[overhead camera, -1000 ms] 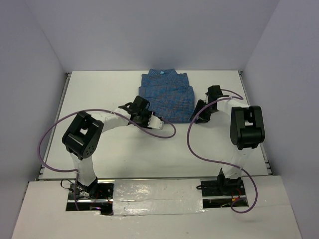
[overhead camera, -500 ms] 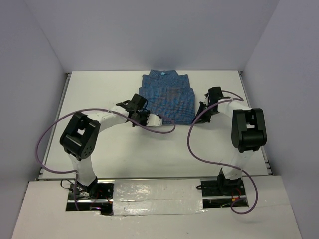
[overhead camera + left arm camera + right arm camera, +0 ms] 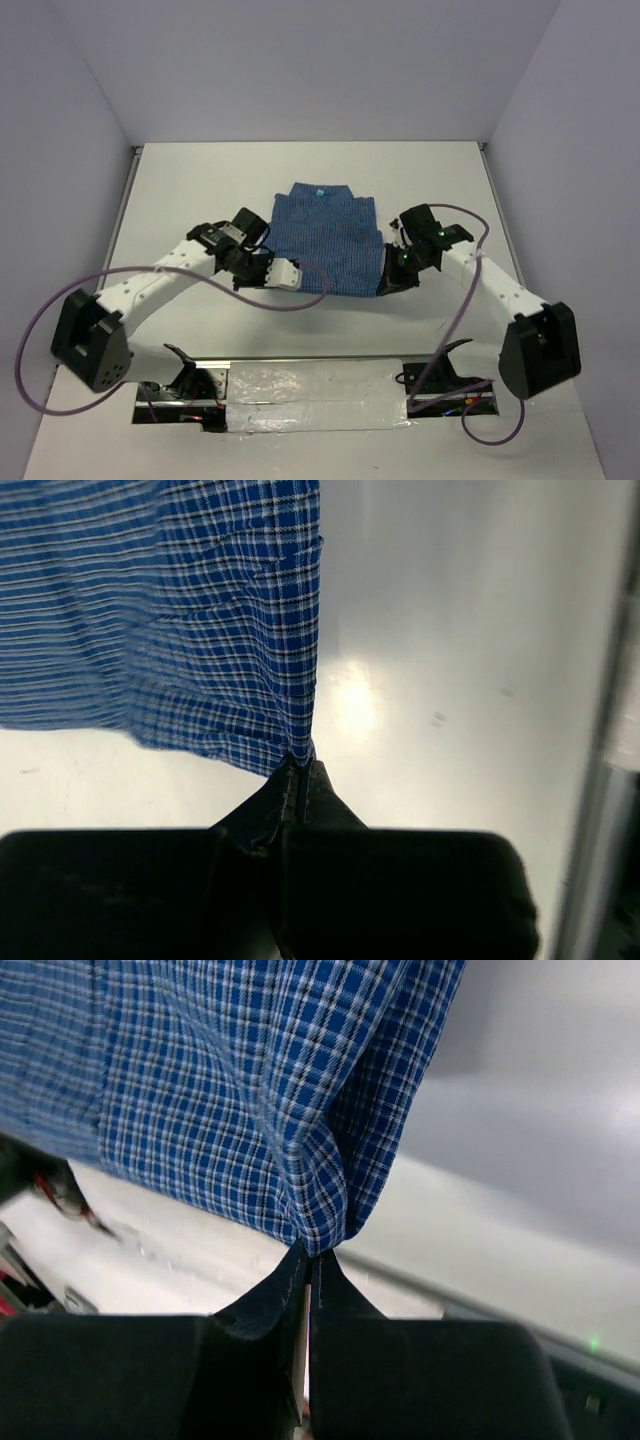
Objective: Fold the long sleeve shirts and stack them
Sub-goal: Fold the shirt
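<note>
- Top view: the shirt (image 3: 330,240) lay as a compact blue rectangle in the middle of the worktop (image 3: 200,190), its collar on the far side and its near edge facing the arm bases.
- The left end effector (image 3: 283,275) sat at the shirt's near left corner and the right end effector (image 3: 388,283) at its near right corner. Both arms reached in from either side.
- This matched hold looked meant to keep the near edge straight, so the folded layers would travel together instead of sliding apart.
- Left wrist view: the left end effector (image 3: 298,772) was closed tight on the very tip of a corner of the checked cloth (image 3: 200,630), with no gap between the fingers.
- The cloth fanned away from the pinch above bare, shiny worktop (image 3: 450,630). The dark band under its edge suggested that this corner was raised a little.
- Right wrist view: the right end effector (image 3: 310,1255) was likewise clamped on a doubled corner of the shirt (image 3: 230,1090). Several layers wrapped round at the pinch, so the grip probably took the whole fold and not just one layer.
- Judging by its tidy shape, the folding seemed nearly done. The next step was likely another fold or moving the bundle, and both arms would have to move evenly for either.
</note>
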Robot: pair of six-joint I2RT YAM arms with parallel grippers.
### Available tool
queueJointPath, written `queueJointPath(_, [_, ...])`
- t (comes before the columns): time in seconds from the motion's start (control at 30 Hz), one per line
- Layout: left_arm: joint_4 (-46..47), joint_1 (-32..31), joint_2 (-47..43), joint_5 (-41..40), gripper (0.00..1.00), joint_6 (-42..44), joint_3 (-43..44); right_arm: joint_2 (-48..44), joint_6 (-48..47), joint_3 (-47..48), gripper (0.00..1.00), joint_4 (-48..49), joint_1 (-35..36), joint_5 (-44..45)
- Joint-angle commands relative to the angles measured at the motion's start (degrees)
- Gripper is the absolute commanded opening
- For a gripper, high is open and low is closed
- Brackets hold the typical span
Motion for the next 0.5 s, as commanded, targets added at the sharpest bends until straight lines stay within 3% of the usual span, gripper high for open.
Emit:
queueJointPath(0.0, [-13.96,-0.6,-8.96,5.01,0.0,-1.08,1.12,-7.12,2.52,-0.67,0.0,-13.33,3.68,1.61])
queueJointPath(0.17, [-26.19,-0.95,-17.58,9.4,0.0,-0.72,5.95,-15.56,4.81,3.01,0.0,-25.73,9.83,-3.2])
queueJointPath(0.37, [-27.0,0.18,-15.22,11.25,0.0,-6.69,14.13,-10.77,3.07,17.66,0.0,-31.97,9.93,-7.88])
queueJointPath(0.47, [-26.46,10.33,-10.31,17.19,0.0,-7.57,19.4,-4.18,-0.63,24.88,0.0,-31.64,6.0,-8.4])
